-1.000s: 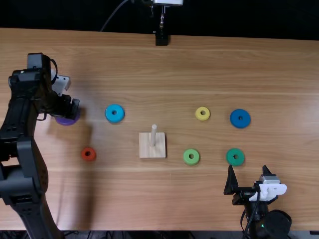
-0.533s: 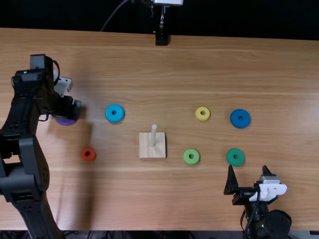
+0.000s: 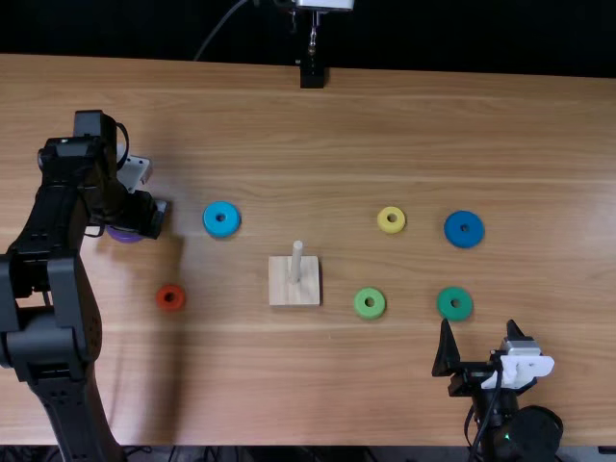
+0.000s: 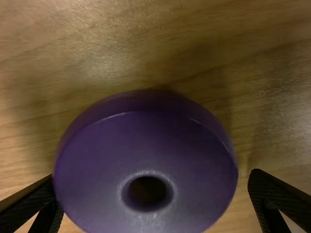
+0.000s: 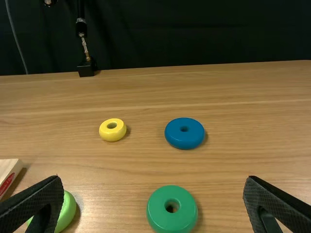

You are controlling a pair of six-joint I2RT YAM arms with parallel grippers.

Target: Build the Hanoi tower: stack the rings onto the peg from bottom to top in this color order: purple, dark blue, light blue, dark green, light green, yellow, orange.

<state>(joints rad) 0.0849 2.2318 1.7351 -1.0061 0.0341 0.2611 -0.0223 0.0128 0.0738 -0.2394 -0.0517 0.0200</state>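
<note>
Peg (image 3: 296,262) stands bare, all seven colors left to stack, the purple ring (image 4: 97,174) lying ungripped on the table (image 3: 385,375) within the wide-spread left gripper (image 4: 154,179), the right gripper (image 5: 153,180) wide apart, empty.

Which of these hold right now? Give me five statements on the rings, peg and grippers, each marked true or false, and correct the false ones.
1. The peg has no ring on it. True.
2. The purple ring is on the peg. False: it lies on the table, between the spread fingers of the left gripper.
3. In the top view, the yellow ring lies between the light blue ring and the dark blue ring. True.
4. The right gripper is shut on the dark green ring. False: its fingers are apart, and that ring lies on the table.
5. The orange ring is stacked on the light blue one. False: they lie apart on the table.
</note>
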